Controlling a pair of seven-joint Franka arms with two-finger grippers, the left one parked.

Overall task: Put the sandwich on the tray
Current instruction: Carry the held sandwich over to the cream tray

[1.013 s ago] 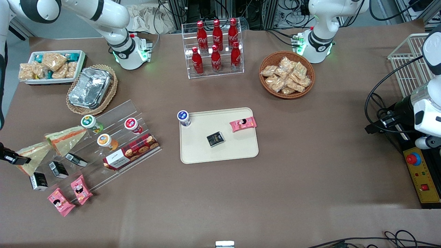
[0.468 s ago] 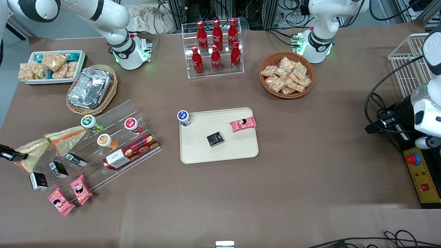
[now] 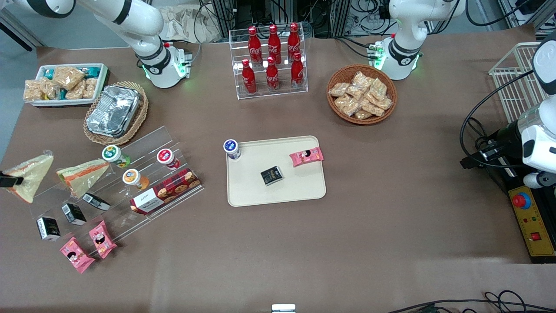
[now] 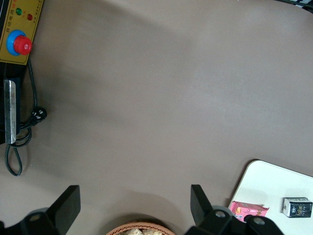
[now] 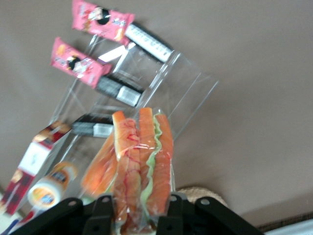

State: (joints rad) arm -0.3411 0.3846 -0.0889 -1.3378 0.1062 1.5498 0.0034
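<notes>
A wrapped wedge sandwich [image 3: 27, 175] with orange and green filling hangs above the table at the working arm's end, and my gripper [image 3: 6, 181] is shut on it. In the right wrist view the sandwich [image 5: 141, 159] sits clamped between the two black fingers [image 5: 102, 211], with the gripper [image 5: 139, 215] around its base. A second sandwich [image 3: 81, 172] lies on the clear acrylic rack [image 3: 143, 143]. The cream tray [image 3: 299, 187] lies flat mid-table, well apart from the gripper; it holds a pink snack packet [image 3: 306, 156] and a small black box [image 3: 272, 175].
A blue-capped cup [image 3: 232, 148] stands at the tray's corner. The rack carries cups, a cookie box [image 3: 165, 191] and black boxes; pink packets [image 3: 87, 248] lie in front of it. A foil tray in a basket [image 3: 114, 112], a cola rack [image 3: 271, 61] and a snack basket [image 3: 361, 94] stand farther away.
The gripper has lifted the held sandwich off the rack's end and raised it higher above the table. Everything else has stayed in place.
</notes>
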